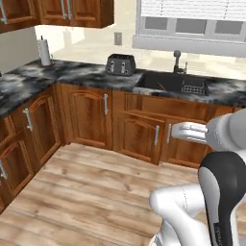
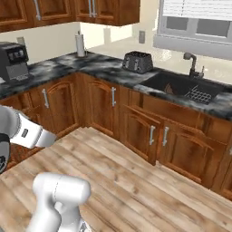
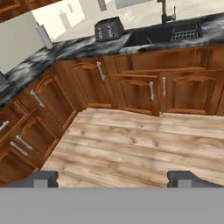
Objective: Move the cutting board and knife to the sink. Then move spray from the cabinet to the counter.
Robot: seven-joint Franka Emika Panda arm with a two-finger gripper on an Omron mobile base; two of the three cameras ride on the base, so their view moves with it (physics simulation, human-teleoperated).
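Along the far wall I see the counter (image 1: 72, 72) — dark marble-look stone veined in grey and white — turning an L-shaped corner above reddish-brown wooden doors with arched panels and grey bar handles. Set into it is the sink (image 1: 168, 82), a near-black rectangular basin with a dark faucet (image 1: 177, 60) rising behind it. In the basin a thin orange-brown sliver leans near the middle and a wire rack (image 1: 194, 89) lies at the right; I cannot tell whether the sliver is the board or the knife. Left of the sink stands a boxy dark toaster (image 1: 120, 64) with two slots, and further left a white paper-towel roll (image 1: 44, 52) stands upright. From the right base camera a black coffee machine (image 2: 13, 60) sits on the counter's left leg. Wall cabinets (image 2: 104, 10) of the same wood hang above; their doors appear shut, and I cannot make out any spray.

The floor (image 3: 144, 144) is pale wood-grain plank, matt and streaked.

The gripper (image 3: 113, 178) hangs over that floor, well away from the counter — from the hand camera its two dark tips stand wide apart with nothing between them.
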